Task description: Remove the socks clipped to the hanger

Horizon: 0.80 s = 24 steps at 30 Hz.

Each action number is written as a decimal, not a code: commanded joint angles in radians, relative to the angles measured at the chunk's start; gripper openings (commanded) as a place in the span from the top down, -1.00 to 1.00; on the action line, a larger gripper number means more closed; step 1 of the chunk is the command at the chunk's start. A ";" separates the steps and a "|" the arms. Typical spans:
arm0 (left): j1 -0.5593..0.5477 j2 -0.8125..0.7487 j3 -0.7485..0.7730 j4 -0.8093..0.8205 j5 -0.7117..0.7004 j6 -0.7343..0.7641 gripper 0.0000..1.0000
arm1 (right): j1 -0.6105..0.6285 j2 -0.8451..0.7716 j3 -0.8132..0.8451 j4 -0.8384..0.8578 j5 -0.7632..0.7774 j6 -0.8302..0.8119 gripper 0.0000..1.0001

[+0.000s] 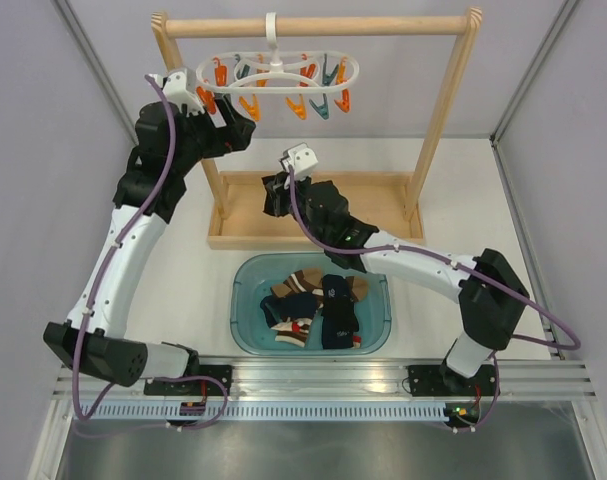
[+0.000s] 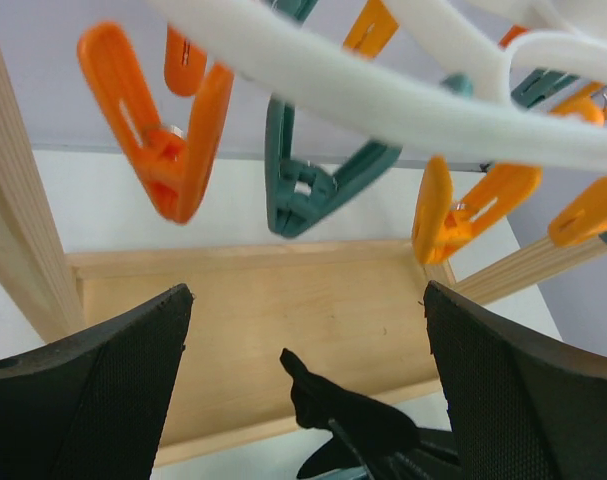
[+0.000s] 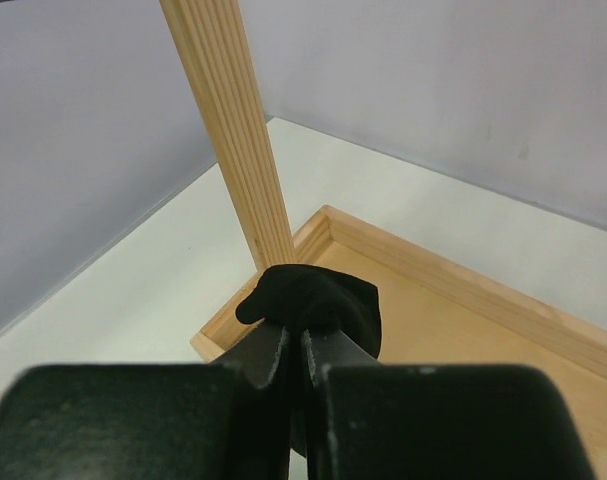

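The white hanger (image 1: 278,72) hangs by its hook from the wooden rail, and its orange and teal pegs (image 1: 298,102) hold nothing. In the left wrist view the pegs (image 2: 173,150) dangle just above my fingers. My left gripper (image 1: 233,122) is open and empty under the hanger's left end; its fingers (image 2: 103,380) stand wide apart. My right gripper (image 1: 276,196) is shut on a dark sock (image 3: 318,300) above the left part of the wooden base. That sock also shows in the left wrist view (image 2: 348,410). Several striped and dark socks (image 1: 313,305) lie in the bin.
The teal plastic bin (image 1: 245,330) stands in front of the wooden frame. The frame's base tray (image 1: 383,190) and its two uprights (image 1: 438,120) surround the hanger. The left upright (image 3: 228,130) stands close ahead of my right gripper. Grey walls enclose the table.
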 commanded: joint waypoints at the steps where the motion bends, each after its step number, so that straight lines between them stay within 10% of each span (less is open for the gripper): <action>1: 0.005 -0.088 -0.072 0.029 -0.007 0.022 -1.00 | 0.001 -0.075 -0.039 0.007 0.024 0.011 0.95; 24: 0.005 -0.539 -0.633 0.041 -0.004 0.137 -1.00 | 0.021 -0.599 -0.386 -0.618 0.143 0.149 0.93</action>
